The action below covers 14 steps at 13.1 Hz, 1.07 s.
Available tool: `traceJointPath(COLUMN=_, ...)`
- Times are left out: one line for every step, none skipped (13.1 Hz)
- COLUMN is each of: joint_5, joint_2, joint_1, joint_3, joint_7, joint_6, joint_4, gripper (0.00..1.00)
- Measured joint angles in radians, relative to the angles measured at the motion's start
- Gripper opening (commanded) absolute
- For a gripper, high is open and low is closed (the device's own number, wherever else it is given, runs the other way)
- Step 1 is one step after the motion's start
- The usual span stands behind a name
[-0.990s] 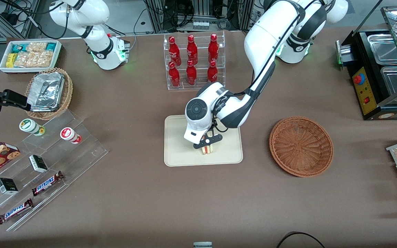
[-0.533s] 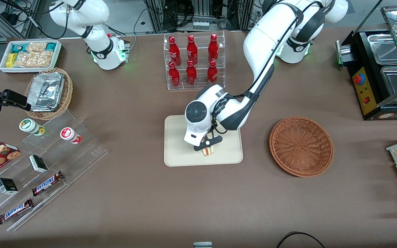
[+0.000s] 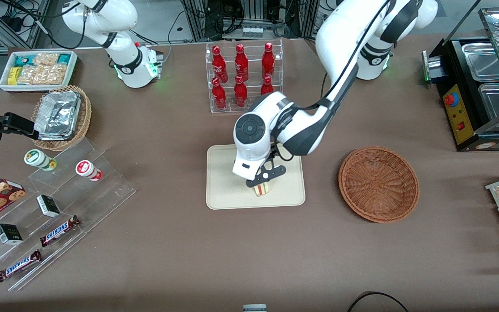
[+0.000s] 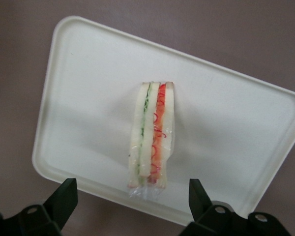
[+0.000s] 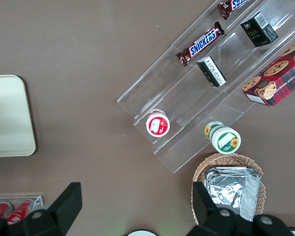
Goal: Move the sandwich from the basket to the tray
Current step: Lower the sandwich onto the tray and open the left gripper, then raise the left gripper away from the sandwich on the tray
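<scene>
Cream tray [image 3: 228, 197] at mid-table, nearer the front camera than the rack of red bottles [image 3: 243, 78]. Lying on the tray: sandwich [image 3: 261, 189], plastic-wrapped, cut edge up, with green and red filling stripes plain in the wrist view [image 4: 151, 135]. Sits about the middle of the tray, free of any grip. Rising well above it: gripper [image 3: 266, 176], jaws spread wide, holding nothing; black fingertips [image 4: 64, 196] stand well clear on either side of the sandwich. Farther toward the working arm's end of the table: reddish-brown wicker basket [image 3: 378, 184], well apart from the tray, nothing showing inside.
</scene>
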Motion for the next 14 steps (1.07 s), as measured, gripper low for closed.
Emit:
traceJointPath(joint_5=0.000, joint_2=-0.030, joint_1=0.016, joint_3=0.001, joint_7=0.031, joint_6=-0.033, joint_4=0.001, gripper=1.00)
traceJointPath(joint_5=0.001, joint_2=-0.058, joint_1=0.030, joint_3=0.001, joint_7=0.051, joint_6=-0.066, joint_4=0.001, gripper=1.00)
traceJointPath(joint_5=0.004, joint_2=-0.087, joint_1=0.043, joint_3=0.004, joint_7=0.061, joint_6=-0.098, joint_4=0.001, gripper=1.00)
traceJointPath(joint_5=0.007, joint_2=-0.115, joint_1=0.059, joint_3=0.009, joint_7=0.065, joint_6=-0.125, joint_4=0.001, gripper=1.00)
traceJointPath(joint_5=0.008, joint_2=-0.142, joint_1=0.086, joint_3=0.012, joint_7=0.079, joint_6=-0.147, joint_4=-0.001, gripper=1.00)
traceJointPath(joint_5=0.008, joint_2=-0.166, joint_1=0.122, joint_3=0.013, joint_7=0.113, joint_6=-0.164, joint_4=-0.011, gripper=1.00)
traceJointPath(joint_5=0.008, joint_2=-0.194, joint_1=0.156, joint_3=0.014, joint_7=0.154, joint_6=-0.170, joint_4=-0.035, gripper=1.00)
traceJointPath(joint_5=0.008, joint_2=-0.221, joint_1=0.185, joint_3=0.016, joint_7=0.192, joint_6=-0.171, joint_4=-0.066, gripper=1.00)
traceJointPath(joint_5=0.008, joint_2=-0.249, joint_1=0.218, joint_3=0.016, joint_7=0.242, joint_6=-0.171, joint_4=-0.097, gripper=1.00)
traceJointPath(joint_5=0.008, joint_2=-0.279, joint_1=0.256, joint_3=0.017, joint_7=0.307, joint_6=-0.172, joint_4=-0.126, gripper=1.00)
traceJointPath(joint_5=0.008, joint_2=-0.312, joint_1=0.294, joint_3=0.017, joint_7=0.371, joint_6=-0.173, joint_4=-0.159, gripper=1.00)
traceJointPath(joint_5=0.008, joint_2=-0.349, joint_1=0.331, joint_3=0.017, joint_7=0.430, joint_6=-0.174, joint_4=-0.199, gripper=1.00)
traceJointPath(joint_5=0.008, joint_2=-0.384, joint_1=0.363, joint_3=0.017, joint_7=0.481, joint_6=-0.174, joint_4=-0.239, gripper=1.00)
traceJointPath(joint_5=0.007, joint_2=-0.420, joint_1=0.393, joint_3=0.017, joint_7=0.530, joint_6=-0.174, joint_4=-0.276, gripper=1.00)
